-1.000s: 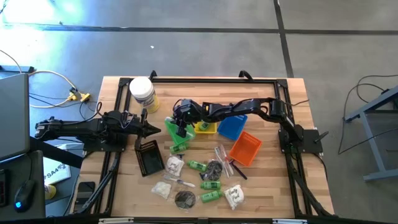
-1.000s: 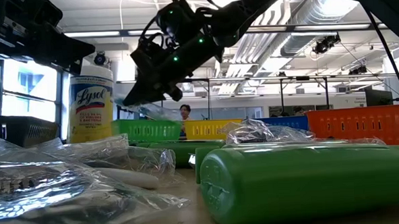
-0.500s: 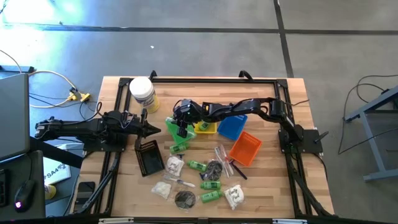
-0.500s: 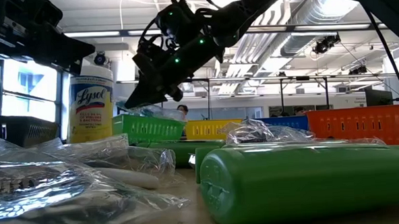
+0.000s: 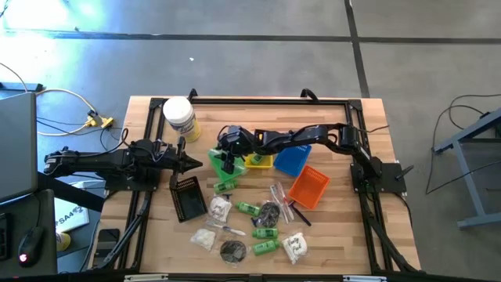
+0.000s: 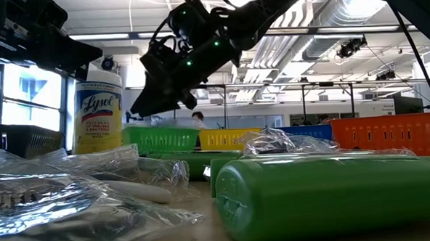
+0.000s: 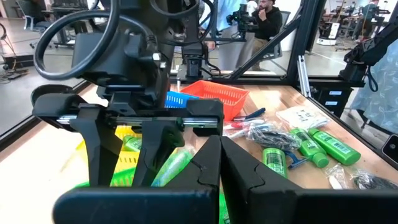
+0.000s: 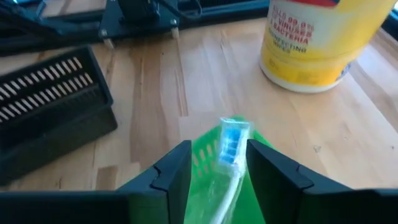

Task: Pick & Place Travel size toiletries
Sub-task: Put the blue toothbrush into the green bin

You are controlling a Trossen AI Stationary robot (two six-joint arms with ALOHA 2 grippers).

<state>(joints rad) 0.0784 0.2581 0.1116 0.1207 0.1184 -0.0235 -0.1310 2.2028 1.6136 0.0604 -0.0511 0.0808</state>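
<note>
Hovering over green basket [image 5: 221,174], right gripper [image 8: 217,163] (toothbrush [image 8: 229,149] partly hidden)

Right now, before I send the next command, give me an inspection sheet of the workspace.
Surface: wooden table, black frame rails along its edges.
Job's things: wrapped toothbrush below the right gripper's fingers, in the green basket; green bottles, sachets and black pouches loose at the near edge.
Clutter: white wipes jar; black basket, yellow basket, blue basket, orange basket.
Grippers: right gripper open over the green basket; left gripper shut, waiting beside it.
Cables: yellow cable off the table's left.
Surroundings: a person beyond the table.
</note>
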